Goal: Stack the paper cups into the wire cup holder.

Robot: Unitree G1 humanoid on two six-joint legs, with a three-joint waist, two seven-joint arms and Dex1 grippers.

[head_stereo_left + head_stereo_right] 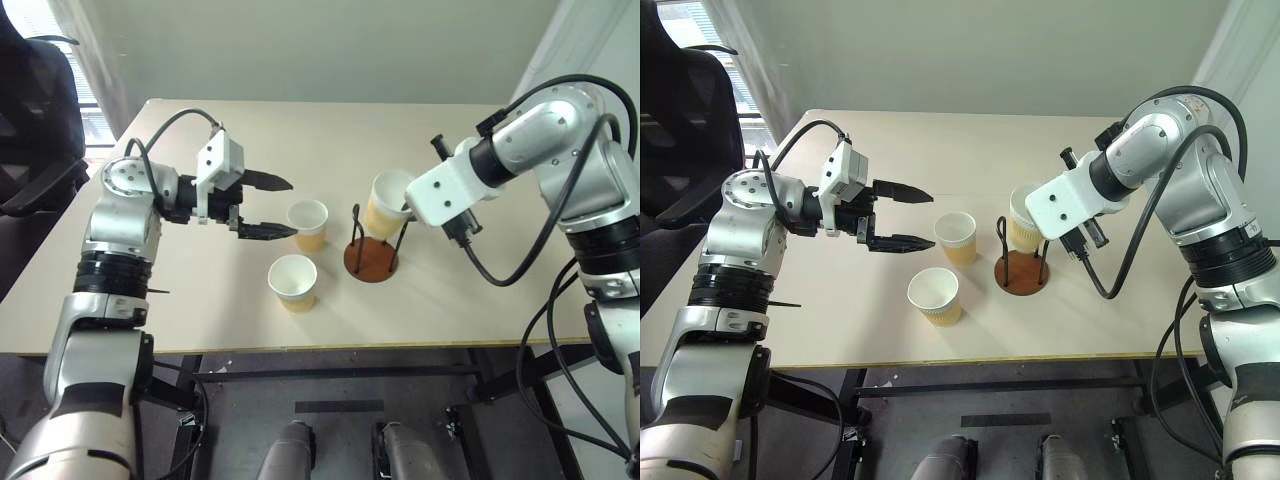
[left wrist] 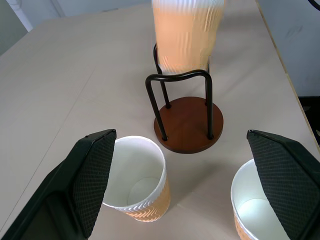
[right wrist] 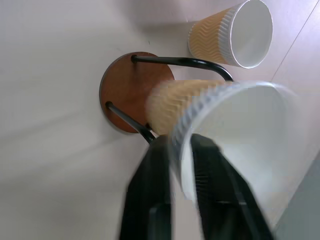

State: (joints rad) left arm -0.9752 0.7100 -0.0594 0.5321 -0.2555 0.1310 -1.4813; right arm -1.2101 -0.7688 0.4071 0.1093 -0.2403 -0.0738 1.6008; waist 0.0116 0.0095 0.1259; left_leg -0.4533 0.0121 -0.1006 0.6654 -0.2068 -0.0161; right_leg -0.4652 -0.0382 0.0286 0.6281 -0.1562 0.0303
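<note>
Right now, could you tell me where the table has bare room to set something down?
Bare room lies along the table's far side. It is crowded mid-table, around the wire cup holder, the two standing paper cups and both grippers.

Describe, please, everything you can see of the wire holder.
The holder has a round reddish-brown disc base, wood by its look, with thin black wire loops standing upright on it. It stands on the table, right of two loose cups. A third cup is tilted at the top of its loops, blurred, not yet seated on the base.
</note>
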